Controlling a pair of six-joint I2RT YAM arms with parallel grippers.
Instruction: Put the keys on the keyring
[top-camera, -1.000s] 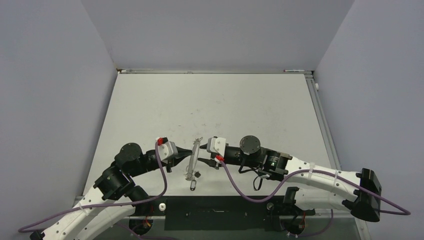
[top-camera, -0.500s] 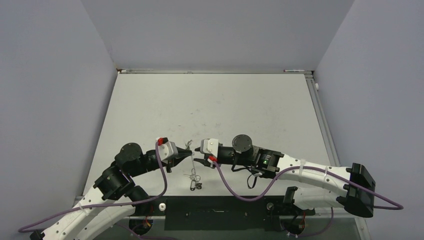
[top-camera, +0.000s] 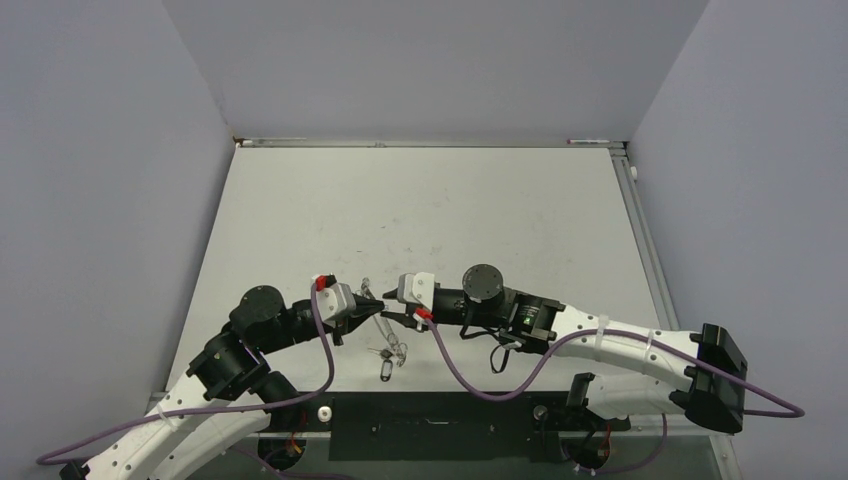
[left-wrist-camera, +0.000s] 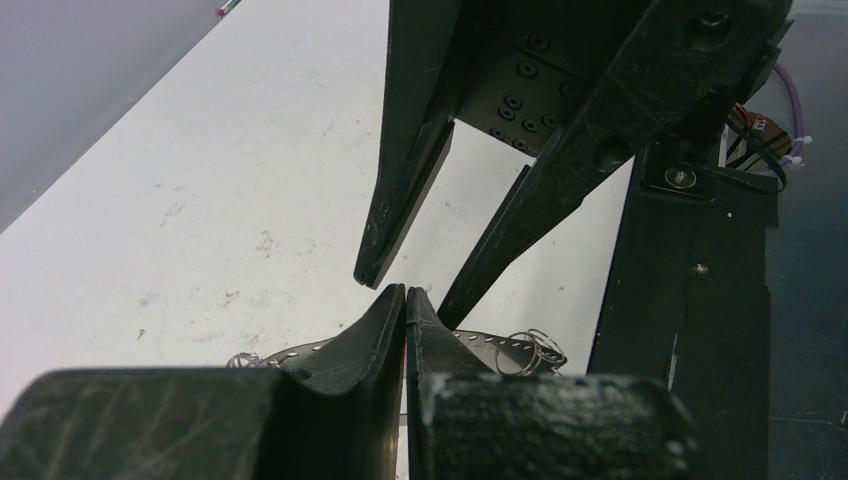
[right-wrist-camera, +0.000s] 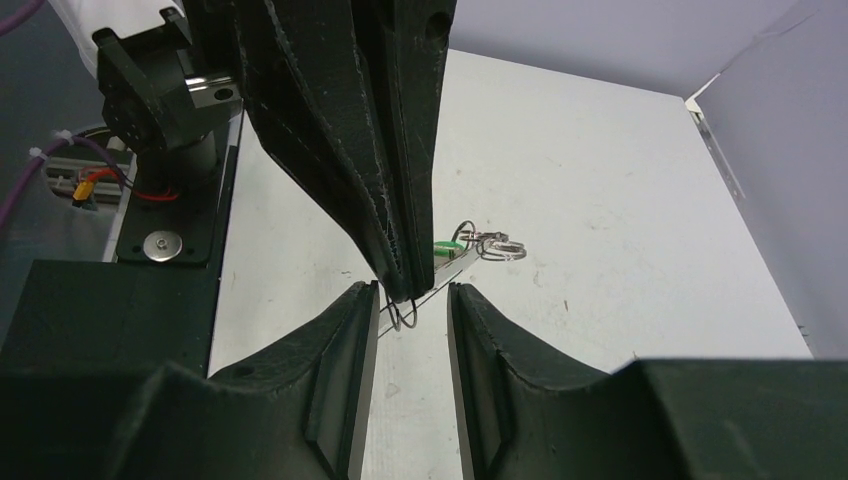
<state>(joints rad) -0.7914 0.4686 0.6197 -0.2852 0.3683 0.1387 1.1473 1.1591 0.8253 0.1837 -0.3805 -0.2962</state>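
White tabletop (top-camera: 450, 220) enclosed by pale grey walls (top-camera: 100, 200) forms the work area. All activity is at its near edge, between the two arms.

Keyring (right-wrist-camera: 401, 316): a thin wire loop projecting from the tip of the left gripper (left-wrist-camera: 405, 298). That gripper's fingers are pressed together with no gap, pinching the loop clear of the table. Judged purpose: to present the ring in a fixed, raised position so that the other arm can work on it.

Keys (top-camera: 386, 370): small silvery pieces hanging in the air below the left gripper, which holds them up by the loop. They are too small in the overhead view to count. A pale strip with a row of holes (left-wrist-camera: 490, 345), a green tag (right-wrist-camera: 447, 250) and small split rings (right-wrist-camera: 497, 245) hang from the left gripper.

Right gripper (right-wrist-camera: 412, 300): fingers parted by a narrow gap, one on each side of the left fingertips and the loop, apparently touching neither. The grippers meet tip to tip, which places the ring between the right jaws. Judged step: taking a second hold on the ring, to spread or steady it. Risk: the thin wire may twist or slip as the jaws close.
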